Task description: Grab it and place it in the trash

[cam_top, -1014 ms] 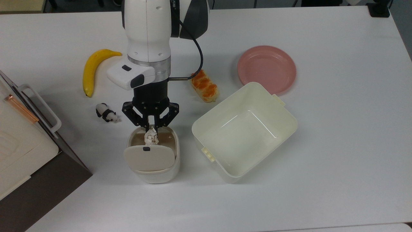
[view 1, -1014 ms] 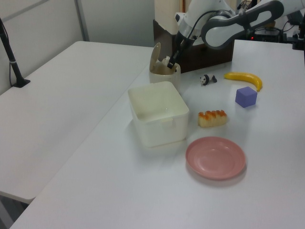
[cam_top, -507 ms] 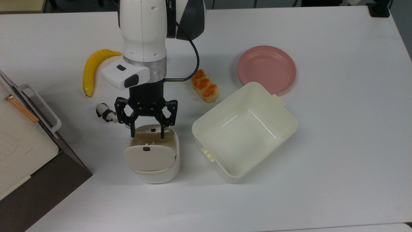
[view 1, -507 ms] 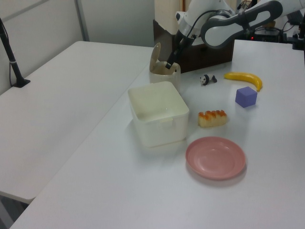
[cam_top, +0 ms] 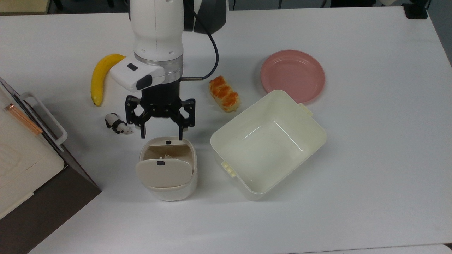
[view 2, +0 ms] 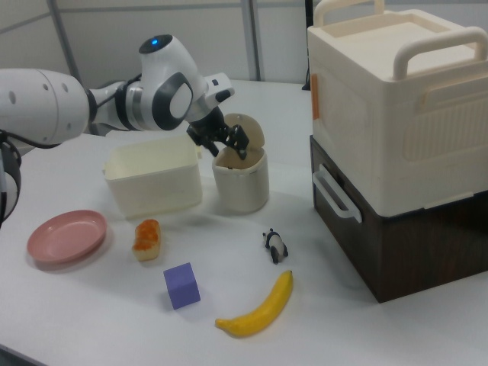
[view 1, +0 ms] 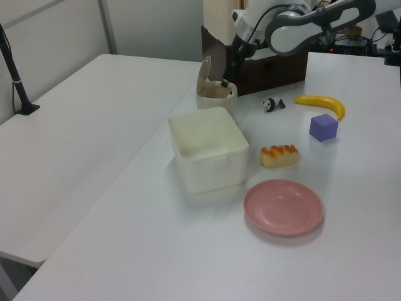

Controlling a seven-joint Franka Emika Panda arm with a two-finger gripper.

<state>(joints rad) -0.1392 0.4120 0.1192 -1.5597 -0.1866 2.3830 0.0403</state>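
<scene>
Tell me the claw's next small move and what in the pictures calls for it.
Probably lift the claw straight up and away. It is open and holds nothing, hanging just above the trash bin, and a whitish bit of the paper wad shows inside the bin's opening behind the tilted flap lid. The drop looks done, so clearing the bin is what remains.

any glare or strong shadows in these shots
Top view: soft shadow on the table beside the trash bin and the cream tub, whose floor shows a faint glossy reflection. Left view: even light, soft shadow under the pink plate. Right view: no glare.
</scene>
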